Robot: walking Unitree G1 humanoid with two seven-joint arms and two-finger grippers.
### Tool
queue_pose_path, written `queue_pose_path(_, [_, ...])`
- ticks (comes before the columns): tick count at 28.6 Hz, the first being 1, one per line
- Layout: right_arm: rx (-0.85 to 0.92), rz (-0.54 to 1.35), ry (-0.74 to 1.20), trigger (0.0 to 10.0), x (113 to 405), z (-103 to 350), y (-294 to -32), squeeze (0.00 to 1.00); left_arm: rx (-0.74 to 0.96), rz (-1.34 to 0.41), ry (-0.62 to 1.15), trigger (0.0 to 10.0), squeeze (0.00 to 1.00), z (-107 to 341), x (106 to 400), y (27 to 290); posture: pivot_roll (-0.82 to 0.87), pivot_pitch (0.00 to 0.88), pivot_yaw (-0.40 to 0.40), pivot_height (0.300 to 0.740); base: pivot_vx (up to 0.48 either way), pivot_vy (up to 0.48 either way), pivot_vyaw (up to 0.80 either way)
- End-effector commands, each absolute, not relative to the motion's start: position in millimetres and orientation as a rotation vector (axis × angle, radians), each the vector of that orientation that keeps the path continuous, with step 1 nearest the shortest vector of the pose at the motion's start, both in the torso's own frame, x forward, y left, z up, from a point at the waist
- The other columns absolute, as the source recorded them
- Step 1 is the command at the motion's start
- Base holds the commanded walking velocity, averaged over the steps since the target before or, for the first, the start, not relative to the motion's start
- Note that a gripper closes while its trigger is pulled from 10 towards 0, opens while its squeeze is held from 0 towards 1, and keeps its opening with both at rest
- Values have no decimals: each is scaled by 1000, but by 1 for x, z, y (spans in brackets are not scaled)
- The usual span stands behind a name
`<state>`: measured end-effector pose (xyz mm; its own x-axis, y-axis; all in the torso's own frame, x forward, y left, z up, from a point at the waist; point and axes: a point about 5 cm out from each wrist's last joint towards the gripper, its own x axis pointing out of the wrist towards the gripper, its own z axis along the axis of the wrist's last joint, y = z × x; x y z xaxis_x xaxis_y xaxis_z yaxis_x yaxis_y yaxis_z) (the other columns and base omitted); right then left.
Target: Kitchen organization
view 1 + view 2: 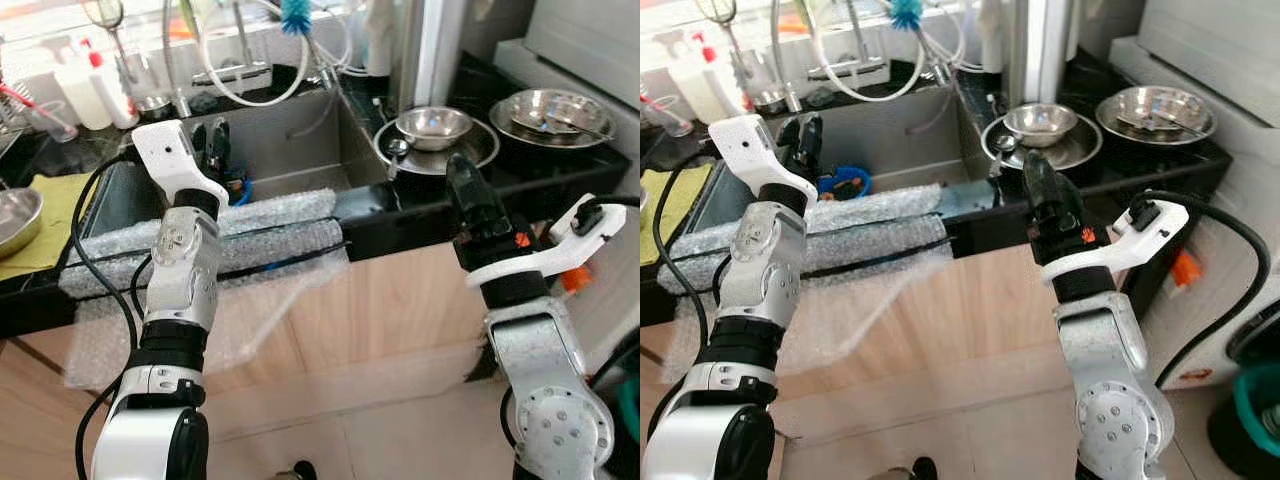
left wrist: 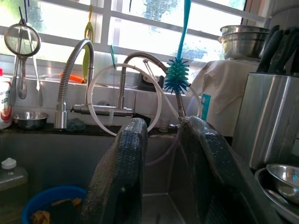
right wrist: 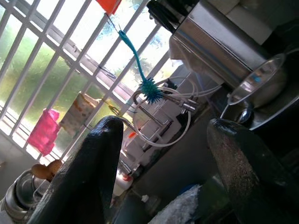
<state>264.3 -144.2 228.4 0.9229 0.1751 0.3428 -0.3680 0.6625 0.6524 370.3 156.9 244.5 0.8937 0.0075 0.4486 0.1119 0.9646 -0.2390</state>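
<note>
The sink (image 1: 290, 140) lay ahead, its front edge padded with bubble wrap (image 1: 250, 230). Left gripper (image 1: 215, 150) hovered over the basin, fingers slightly parted, empty; right gripper (image 1: 462, 185), wide open, empty, neared the steel bowl (image 1: 433, 125). Approach stage; next, probably turning left, away from that bowl.

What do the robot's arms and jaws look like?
Both arms are silver metal with black joints and white plastic wrist brackets. Black cables loop along each. The left gripper and right gripper each have two long black textured fingers. The right wrist carries a small orange marking.
</note>
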Motion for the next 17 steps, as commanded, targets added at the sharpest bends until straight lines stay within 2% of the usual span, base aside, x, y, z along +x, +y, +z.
queue_pose_path(1, [787, 309, -259, 10000, 267, 230, -141, 0, -251, -37, -472, 10000, 0, 249, 370, 164, -64, 81, 128, 740, 322, 0, 0])
queue_pose_path(17, [789, 288, -260, 10000, 273, 228, -137, 0, -255, -43, -485, 10000, 0, 253, 370, 162, -57, 91, 125, 740, 342, 0, 0])
